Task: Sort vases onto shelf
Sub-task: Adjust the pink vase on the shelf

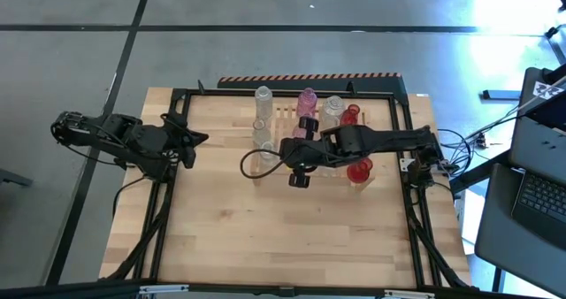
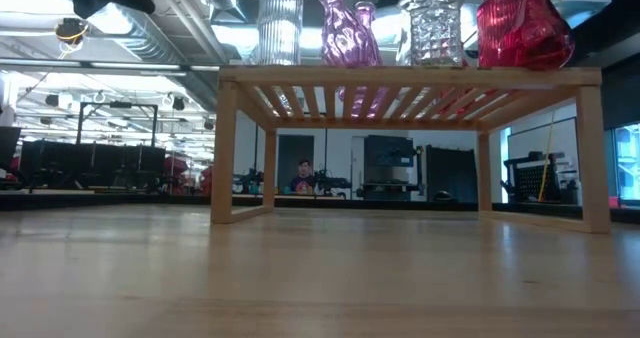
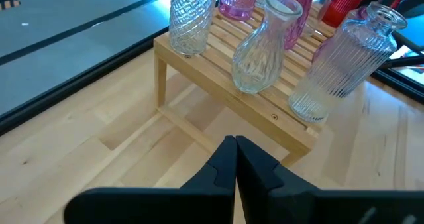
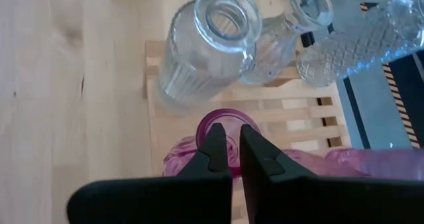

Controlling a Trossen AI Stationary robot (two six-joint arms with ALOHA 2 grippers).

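Note:
The shelf (image 1: 287, 113) stands at the table's far middle, and its slatted top (image 2: 400, 75) carries several vases. These are clear ones (image 1: 263, 95), pink ones (image 1: 307, 100) and red ones (image 1: 351, 115). In the low view they stand upright on their bases. My right gripper (image 1: 298, 180) is shut and hangs over the shelf's near side. Its fingertips (image 4: 235, 148) point down above the mouth of a pink vase (image 4: 205, 128), beside a ribbed clear bottle (image 4: 199, 45). My left gripper (image 1: 199, 140) waits shut at the table's left edge, pointing toward the shelf (image 3: 218, 71).
A black frame (image 1: 177, 95) runs around the tabletop. Bare planks (image 1: 283, 237) lie between the shelf and the near edge. A red vase (image 1: 359, 171) stands on the shelf's near right part. A laptop (image 1: 539, 202) sits off the table's right side.

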